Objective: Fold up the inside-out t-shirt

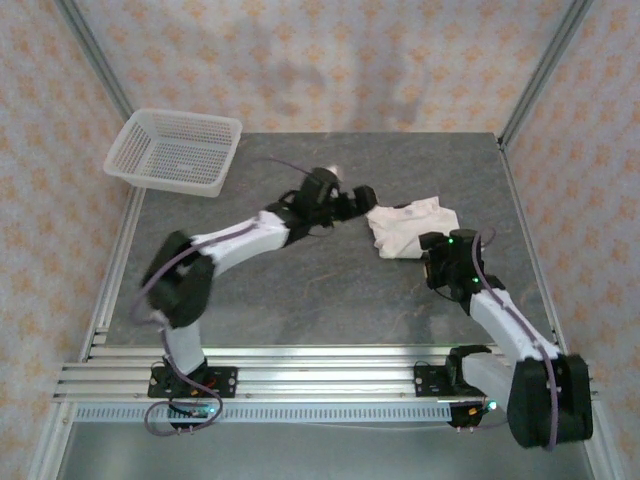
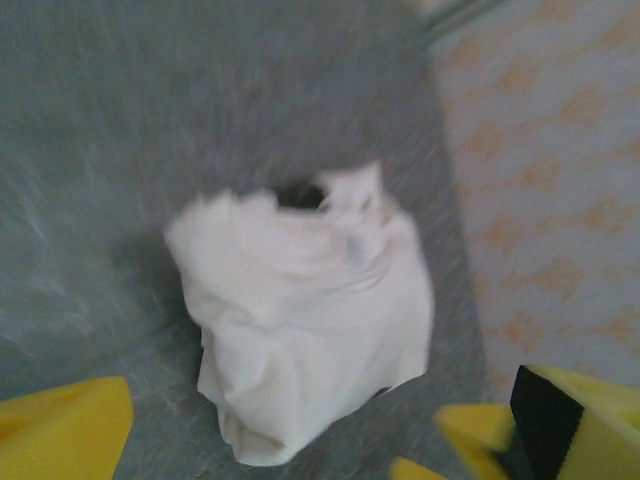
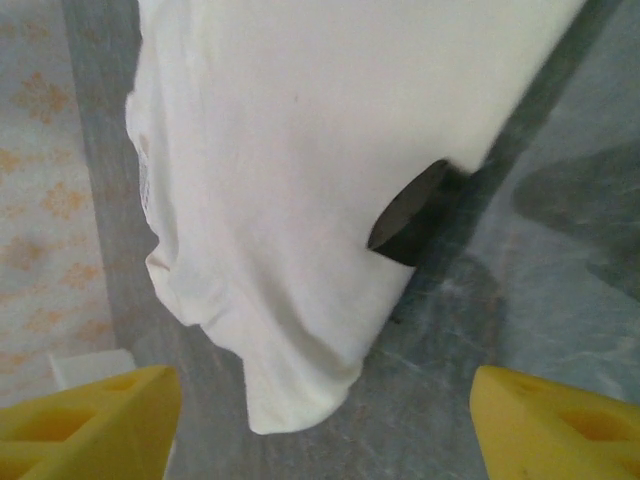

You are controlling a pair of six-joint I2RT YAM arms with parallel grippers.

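The inside-out t-shirt (image 1: 412, 228) lies as a wrinkled cream-white bundle on the grey table, right of centre. My left gripper (image 1: 367, 199) hovers at its left edge, open, with nothing between its yellow fingers. In the left wrist view the t-shirt (image 2: 310, 320) sits just ahead of the left gripper (image 2: 280, 455). My right gripper (image 1: 433, 244) stands at the bundle's near edge, also open and empty. In the right wrist view the t-shirt (image 3: 290, 170) reaches down toward the right gripper (image 3: 320, 435), and a small dark tag (image 3: 410, 215) pokes out at the cloth's edge.
A white plastic mesh basket (image 1: 178, 184) stands at the table's back left corner. Bare grey table (image 1: 330, 290) stretches between the arms and in front of the shirt. Patterned walls and metal frame posts close in the sides and back.
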